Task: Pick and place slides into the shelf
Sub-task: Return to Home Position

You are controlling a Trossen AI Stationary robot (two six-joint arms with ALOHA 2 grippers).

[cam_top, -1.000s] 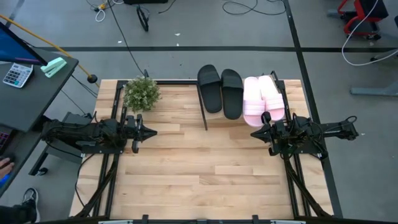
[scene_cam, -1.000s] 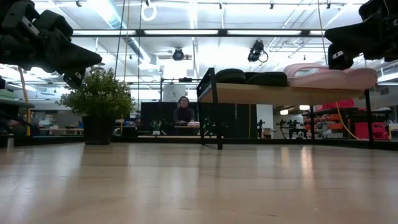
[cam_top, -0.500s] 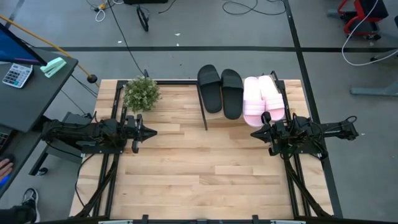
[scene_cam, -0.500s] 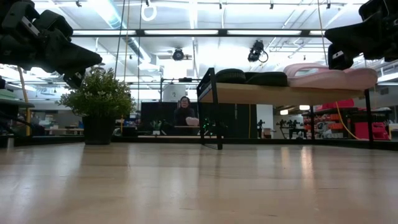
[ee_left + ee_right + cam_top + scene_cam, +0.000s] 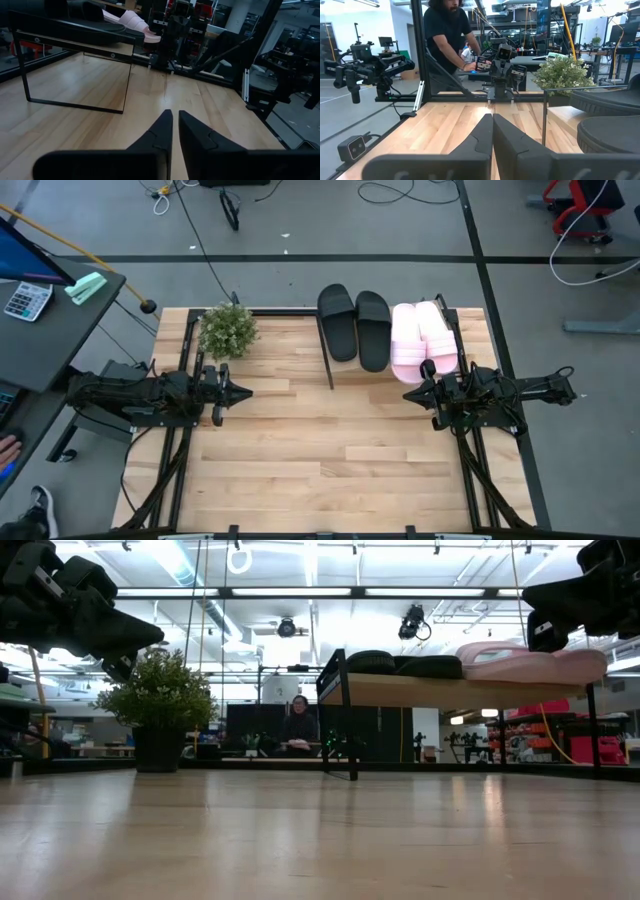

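**Left tool** (image 5: 243, 391): clenched and empty, it hangs over the left side of the counter (image 5: 320, 460), near the potted plant (image 5: 228, 330).

**Right tool** (image 5: 408, 394): also clenched on nothing, it hangs at the counter's right side, just in front of the shelf (image 5: 470, 690).

**Shelf:** all four slides lie in a row on its top board, with the two black slides (image 5: 337, 320) to the left and the two pink slides (image 5: 408, 345) to the right. The pink pair lies close together, apparently overlapping. None is seen on the counter.

**Progress:** placing appears complete. At most, parking the arms remains.
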